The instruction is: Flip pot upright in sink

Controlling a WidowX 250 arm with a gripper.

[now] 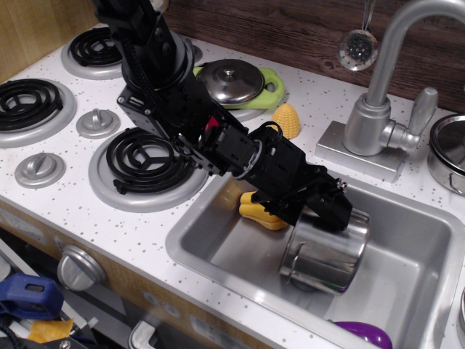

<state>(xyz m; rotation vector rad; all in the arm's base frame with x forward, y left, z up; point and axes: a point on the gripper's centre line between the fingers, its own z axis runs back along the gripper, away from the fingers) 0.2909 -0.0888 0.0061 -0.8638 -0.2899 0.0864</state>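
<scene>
Observation.image view: my black arm reaches down from the stove side, across the surface (94, 218), into the sink (218, 240).
Jaws: my gripper (336, 212) is right at the upper edge of the pot (325, 251), and the jaws look closed onto that edge, though my own wrist blocks the fingertips, so I cannot tell for certain how tight or how wide they are.
Pot: shiny steel, inside the sink, near the middle of the basin and tipped over on its side, its wall toward my jaws. A thin wire handle shows on its lower left side.
Sink: grey metal basin with a raised rim, set in the white speckled surface.
Yellow toy: a yellow pepper (260, 211) lies in the sink just left of the pot, partly under my arm.
Purple item: a purple thing (363, 334) peeks in at the sink's front edge, cut off by the frame.
Behind me: a steel lid (231, 80) sits on a green plate (265, 87), and a yellow corn toy (287, 121) stands near it.
Faucet: grey tap (385, 94) rises at the sink's back edge.
Far right: another steel pot (447, 153) is half out of frame.
</scene>
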